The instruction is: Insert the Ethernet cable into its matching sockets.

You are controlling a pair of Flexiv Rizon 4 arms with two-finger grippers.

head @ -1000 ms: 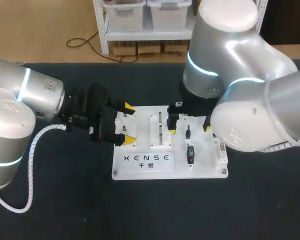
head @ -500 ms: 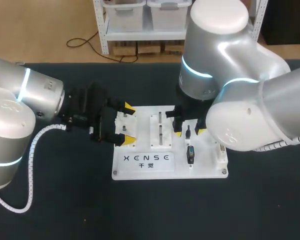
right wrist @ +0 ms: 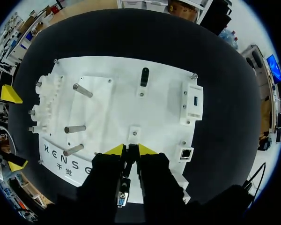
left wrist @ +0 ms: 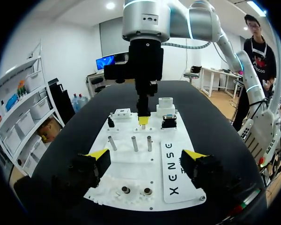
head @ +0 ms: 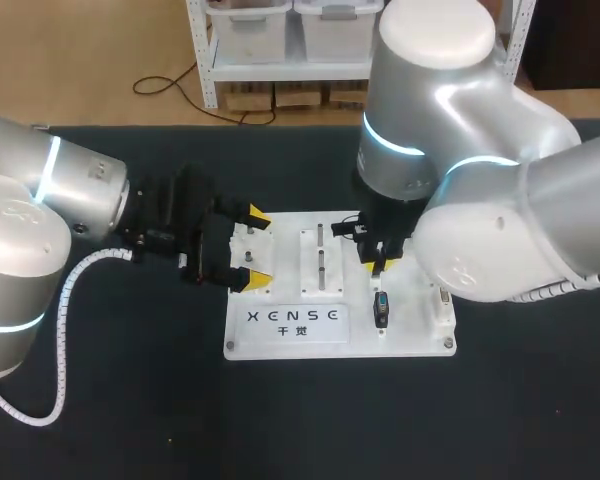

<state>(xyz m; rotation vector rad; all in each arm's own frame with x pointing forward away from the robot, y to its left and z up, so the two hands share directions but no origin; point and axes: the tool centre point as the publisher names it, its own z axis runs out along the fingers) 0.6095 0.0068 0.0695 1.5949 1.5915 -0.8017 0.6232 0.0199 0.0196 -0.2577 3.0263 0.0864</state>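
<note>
Pinching the upright plug (right wrist: 131,157), right claw (right wrist: 131,149) sits just beside the socket (right wrist: 186,152); left claw (left wrist: 146,153) gapes open, farther off.

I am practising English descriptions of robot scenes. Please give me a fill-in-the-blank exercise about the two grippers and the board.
1. The left gripper is ____, its fingers over one end of the white board.
2. The right gripper is shut on a small ____ plug.
3. The board lies on a ____ table.
Missing words: open; black; black.
</note>
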